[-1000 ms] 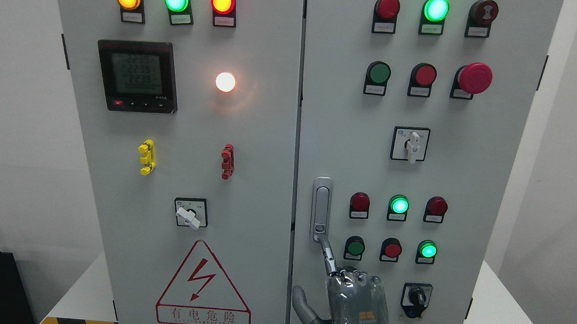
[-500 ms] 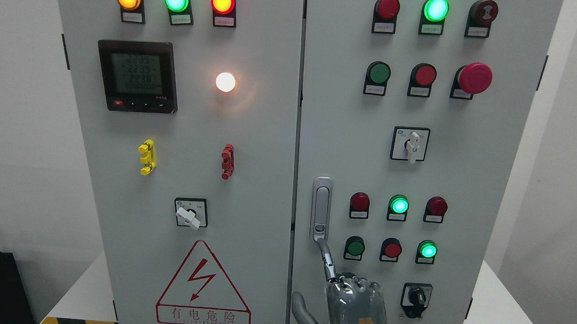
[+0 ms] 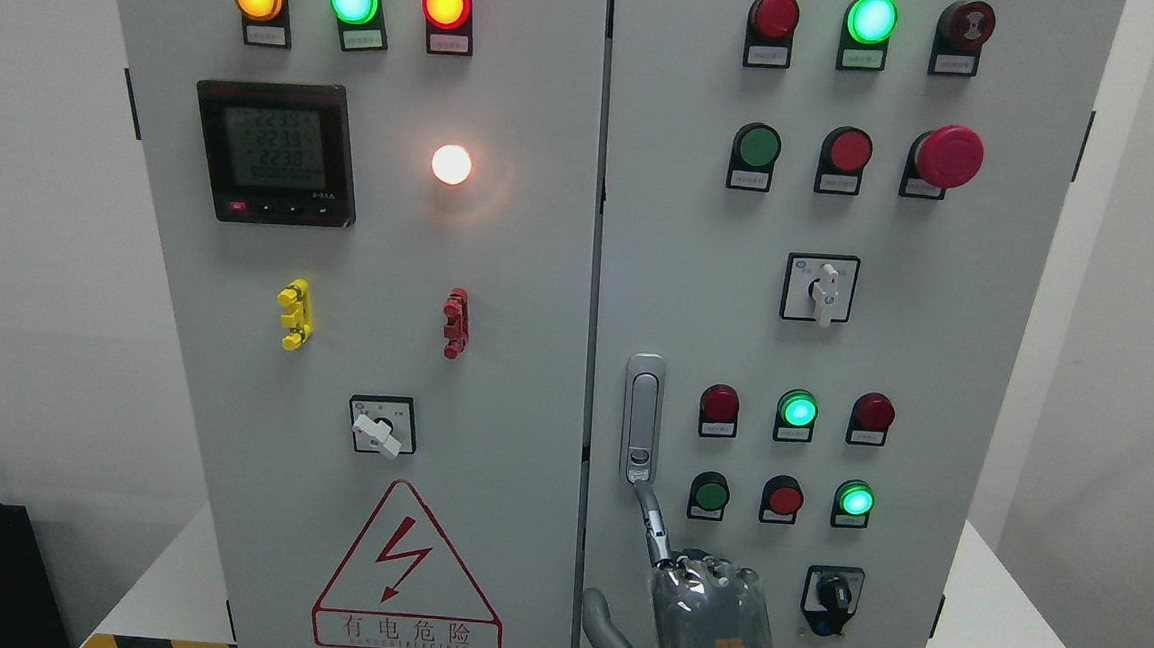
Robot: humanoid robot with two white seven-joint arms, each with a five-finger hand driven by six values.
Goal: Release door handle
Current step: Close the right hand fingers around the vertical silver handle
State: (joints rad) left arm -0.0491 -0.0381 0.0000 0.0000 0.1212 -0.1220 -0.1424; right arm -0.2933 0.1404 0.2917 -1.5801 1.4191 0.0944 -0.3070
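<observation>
The silver door handle (image 3: 642,418) stands upright on the left edge of the right cabinet door (image 3: 974,388), lying flat in its mount. My right hand (image 3: 709,618) is below it at the bottom edge, back toward the camera. Its index finger (image 3: 653,525) points up and its tip touches the handle's lower end near the lock. The other fingers are bent at the knuckles and the thumb (image 3: 604,621) sticks out to the left. Nothing is grasped. The left arm does not show.
Around the hand on the right door are red and green lamps (image 3: 798,409), a black rotary switch (image 3: 832,592) to its right, and a red mushroom stop button (image 3: 948,156) higher up. The left door (image 3: 519,290) carries a meter, lamps and a warning triangle (image 3: 409,572).
My right hand has sunk a little toward the bottom edge. Its index fingertip stays at the handle's lower end. The handle and both doors look unchanged.
</observation>
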